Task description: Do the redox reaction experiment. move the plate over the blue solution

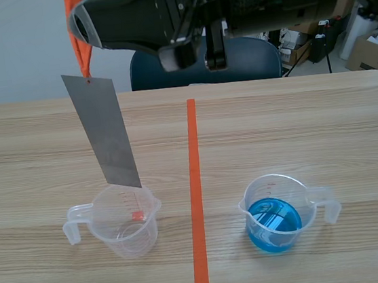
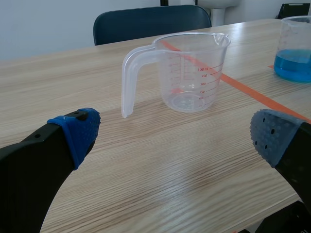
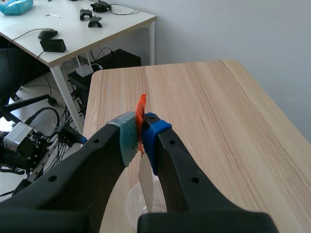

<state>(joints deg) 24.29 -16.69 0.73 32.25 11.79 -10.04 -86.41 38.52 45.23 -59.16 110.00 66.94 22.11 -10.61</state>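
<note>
A wooden bench with an orange tape line down the middle. The right arm reaches across the top of the scene. Its end effector is pressed together on a small orange tab, and a long grey metal plate hangs tilted from that tab. The plate's lower edge sits at the mouth of an empty clear measuring cup, on the left of the tape. Whether it dips inside cannot be told. A second cup holding the blue solution stands well apart, on the right of the tape. The left end effector rests low, its fingers spread wide and holding nothing.

Risks from here:
- A sideways move without lifting first could catch the empty cup's rim and tip it.
- The plate hangs only by the tab, so it may swing and strike the blue cup, spilling solution.
- The thin tab could slip from the pads.
</note>
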